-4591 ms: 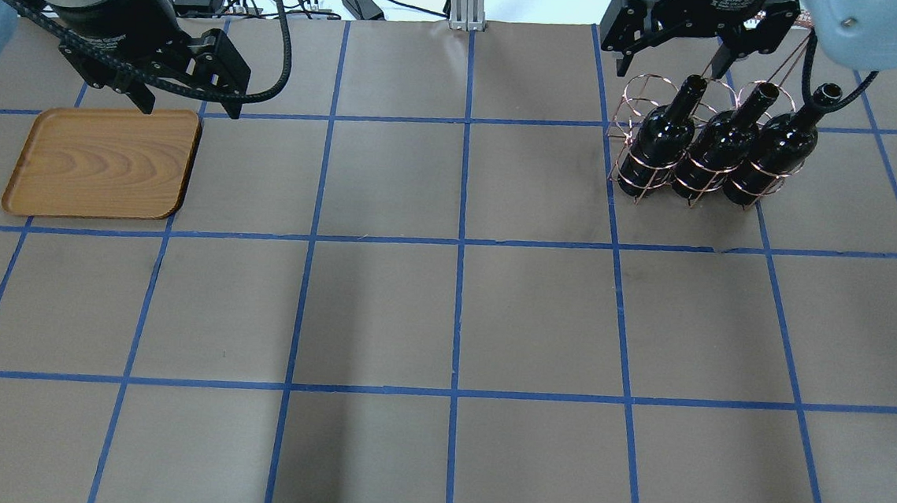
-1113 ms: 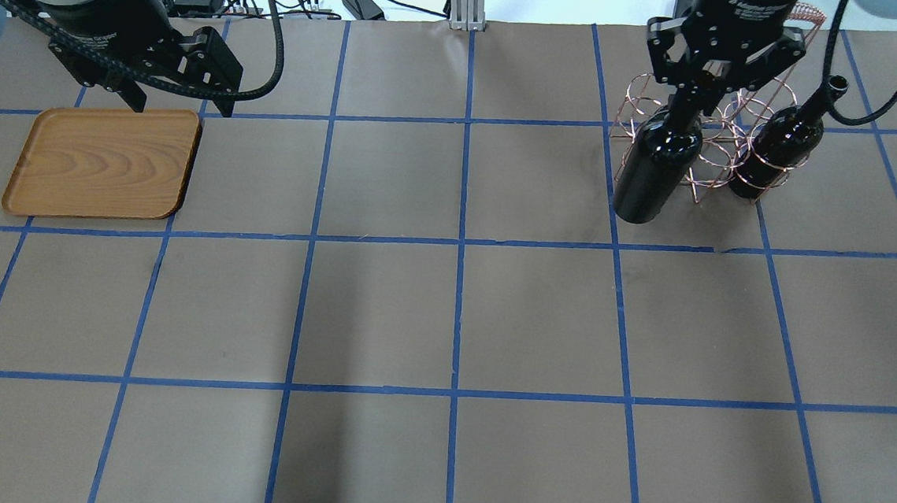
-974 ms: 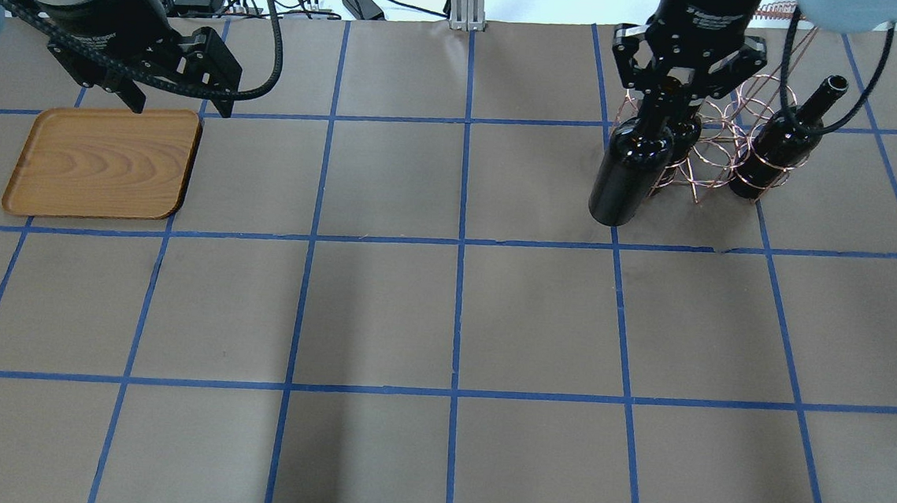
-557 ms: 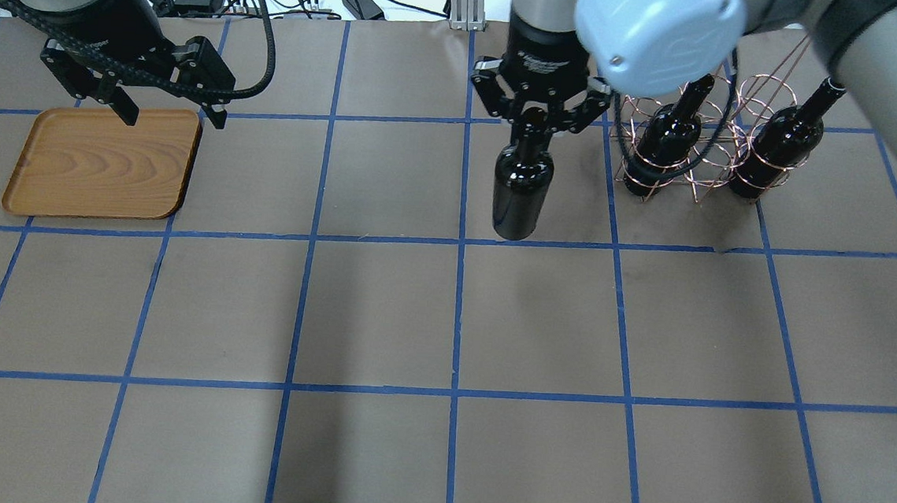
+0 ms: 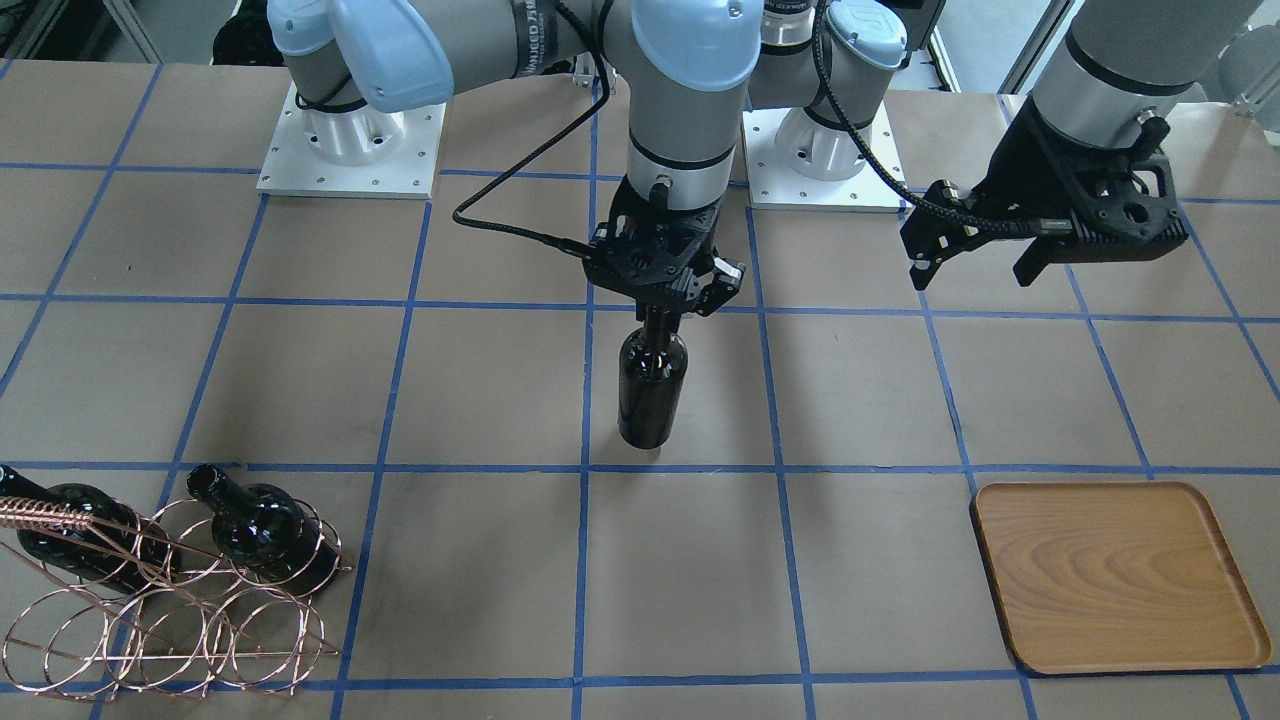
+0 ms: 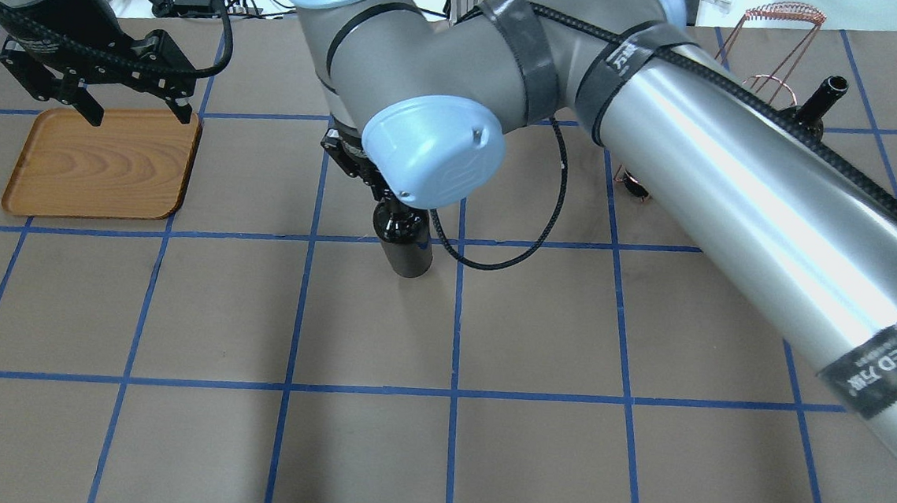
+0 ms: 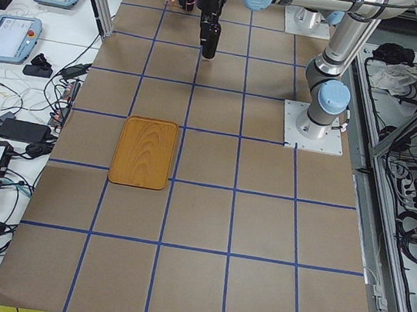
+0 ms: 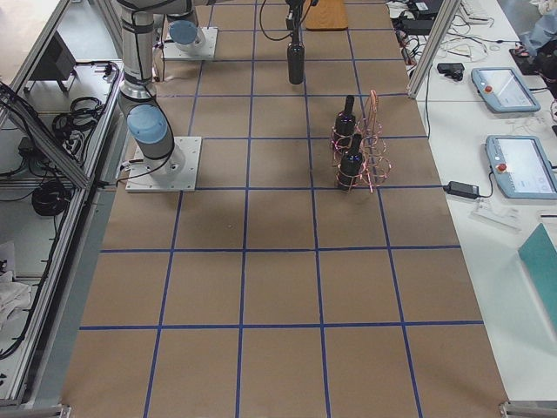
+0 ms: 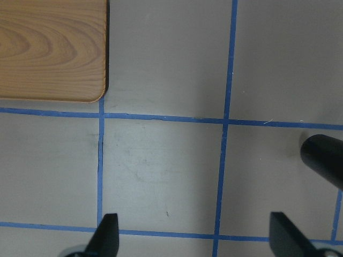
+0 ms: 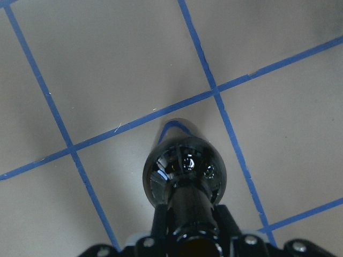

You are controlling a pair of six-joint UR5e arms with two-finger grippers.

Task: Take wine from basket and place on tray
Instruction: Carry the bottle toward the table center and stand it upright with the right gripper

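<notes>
My right gripper (image 5: 660, 298) is shut on the neck of a black wine bottle (image 5: 650, 390) and holds it upright near the table's middle. The bottle also shows in the overhead view (image 6: 409, 250) and the right wrist view (image 10: 185, 171). The copper wire basket (image 5: 170, 620) stands far to my right with two more bottles (image 5: 265, 530) in it. The wooden tray (image 5: 1120, 575) lies empty on my left and also shows overhead (image 6: 99, 164). My left gripper (image 6: 140, 113) is open and empty above the table on the tray's near side.
My right arm (image 6: 737, 185) reaches across the table and hides most of the basket overhead. Arm bases (image 5: 350, 150) stand at the robot's side. Cables and an aluminium post (image 6: 466, 0) lie beyond the far edge. Tablets (image 8: 500, 87) sit on a side bench.
My right gripper lifted one bottle out of the basket and carried it left, toward the tray, to the table's middle. My left gripper shifted slightly left on the tray's near side.
</notes>
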